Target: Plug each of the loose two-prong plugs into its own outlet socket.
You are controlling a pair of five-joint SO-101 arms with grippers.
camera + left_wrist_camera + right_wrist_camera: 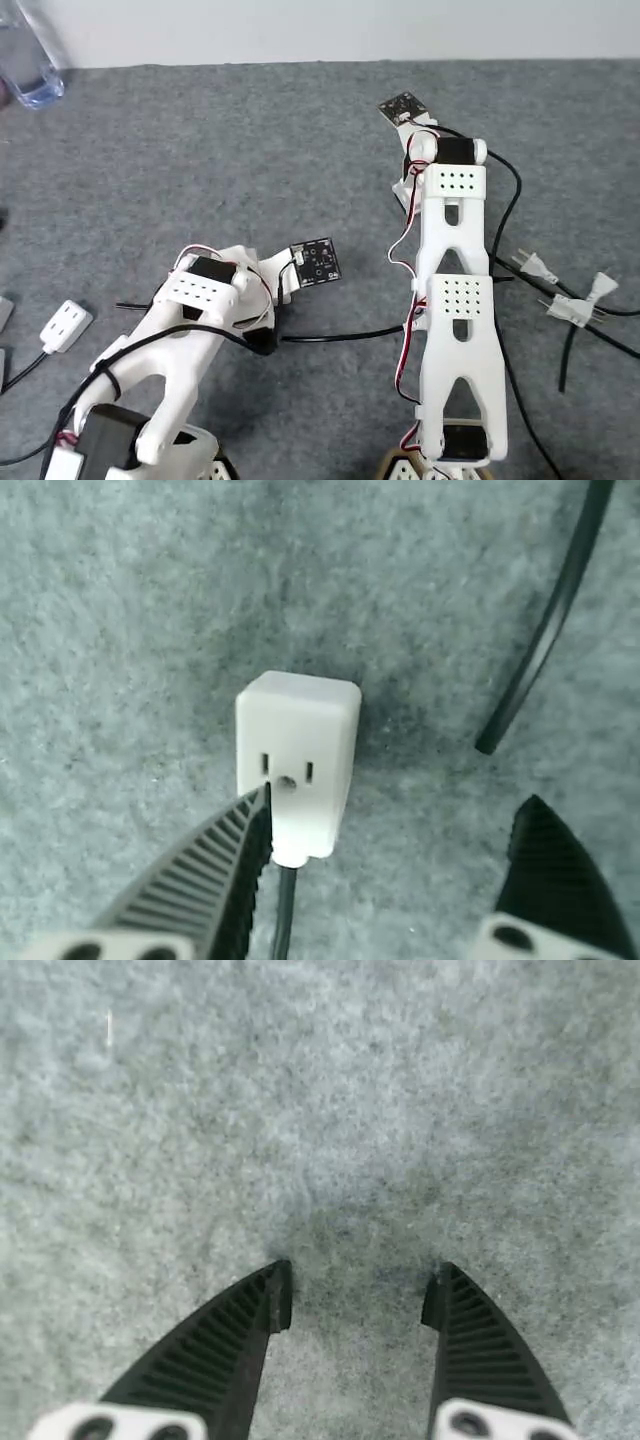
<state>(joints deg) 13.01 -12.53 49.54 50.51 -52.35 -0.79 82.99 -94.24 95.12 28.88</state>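
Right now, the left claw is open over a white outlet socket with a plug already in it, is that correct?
Not quite: the left claw is open over the white outlet socket, but its slots are empty, as the left wrist view shows.

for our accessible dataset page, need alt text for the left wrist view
A white outlet socket lies on grey carpet just ahead of the open left gripper, one fingertip close to its slotted face. A black cable lies nearby.
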